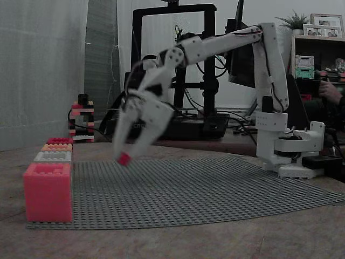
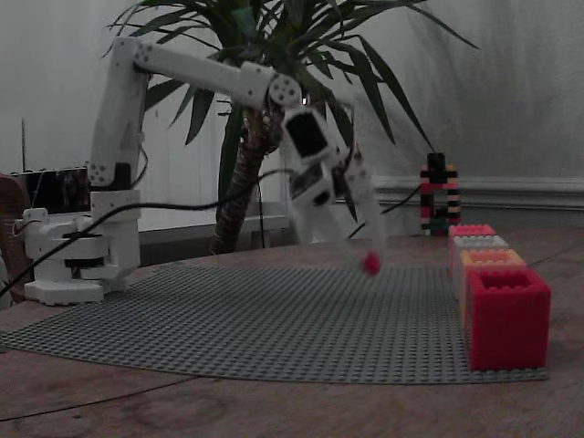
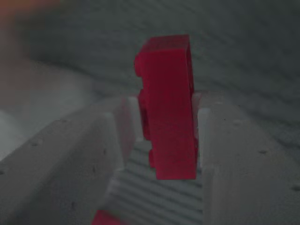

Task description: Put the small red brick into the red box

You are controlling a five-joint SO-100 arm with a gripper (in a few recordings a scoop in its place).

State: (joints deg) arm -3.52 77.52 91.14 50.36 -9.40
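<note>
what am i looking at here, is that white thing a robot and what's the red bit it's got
The white machine is a small robot arm at the edge of a grey studded baseplate. Two pictures come from cameras standing low on opposite sides; the close-up comes from a camera on the arm's wrist. Its gripper, a two-fingered claw, is shut on a small red brick, held in the air above the plate. At the plate's end stands a row of boxes, the nearest being the red box.

Matt white plastic pincer (image 3: 166,140) (ridged inside) grips smooth plastic brick (image 3: 168,105).
</note>
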